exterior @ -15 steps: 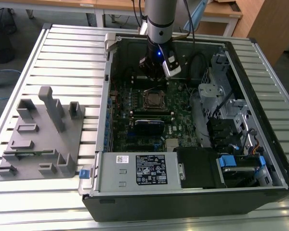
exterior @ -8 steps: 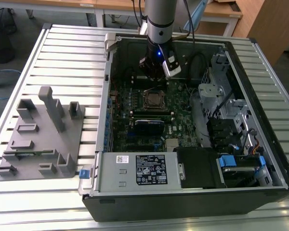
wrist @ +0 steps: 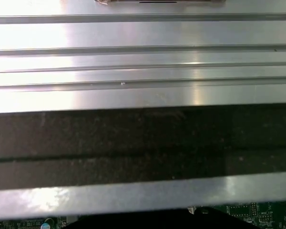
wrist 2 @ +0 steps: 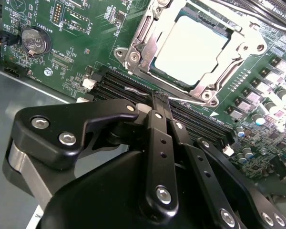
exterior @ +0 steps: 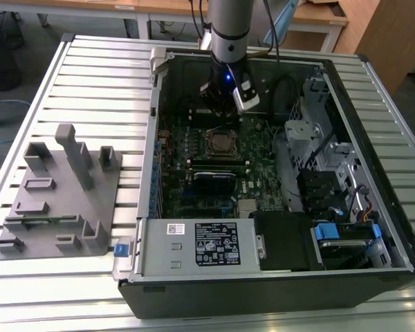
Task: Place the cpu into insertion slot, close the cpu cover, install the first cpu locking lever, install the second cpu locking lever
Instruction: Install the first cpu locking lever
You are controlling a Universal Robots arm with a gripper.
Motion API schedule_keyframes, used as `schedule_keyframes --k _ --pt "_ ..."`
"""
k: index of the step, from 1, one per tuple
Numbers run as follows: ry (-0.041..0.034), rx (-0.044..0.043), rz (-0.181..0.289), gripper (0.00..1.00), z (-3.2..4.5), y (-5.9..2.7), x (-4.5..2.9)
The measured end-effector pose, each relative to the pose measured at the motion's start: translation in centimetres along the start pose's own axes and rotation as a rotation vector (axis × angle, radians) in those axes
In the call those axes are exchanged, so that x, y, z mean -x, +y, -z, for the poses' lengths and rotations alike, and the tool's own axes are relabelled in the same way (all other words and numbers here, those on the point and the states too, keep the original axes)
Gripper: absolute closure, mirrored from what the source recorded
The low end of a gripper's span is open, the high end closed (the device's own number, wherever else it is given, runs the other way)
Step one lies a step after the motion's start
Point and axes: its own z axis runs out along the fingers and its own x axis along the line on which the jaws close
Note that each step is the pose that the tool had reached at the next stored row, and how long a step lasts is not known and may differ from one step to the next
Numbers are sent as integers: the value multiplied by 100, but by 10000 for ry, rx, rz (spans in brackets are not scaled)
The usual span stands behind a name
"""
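Observation:
The cpu, a dull silver square, lies in the insertion slot on the green motherboard. The cpu cover, a silver frame with a square window, lies flat over the chip's edges. My gripper is shut, its black fingers pressed together with nothing seen between them. The tips hang just off one side of the socket, over the black memory slots and right by a thin silver lever rod. In the exterior view the gripper hovers just behind the socket, inside the open computer case.
The case lies open on a slatted metal table. A white-labelled power supply box fills its near side, with drive cages and cables toward the exterior view's right. A grey fixture block sits to the left.

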Motion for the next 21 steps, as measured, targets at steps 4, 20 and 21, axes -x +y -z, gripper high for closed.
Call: schedule_keyframes --k 4,20,21 --pt "-21 -1 2 89 -21 -3 -2" --pt "-59 -4 -235 89 -37 -4 -3" --pt "-59 -5 -235 89 -42 -5 -3"
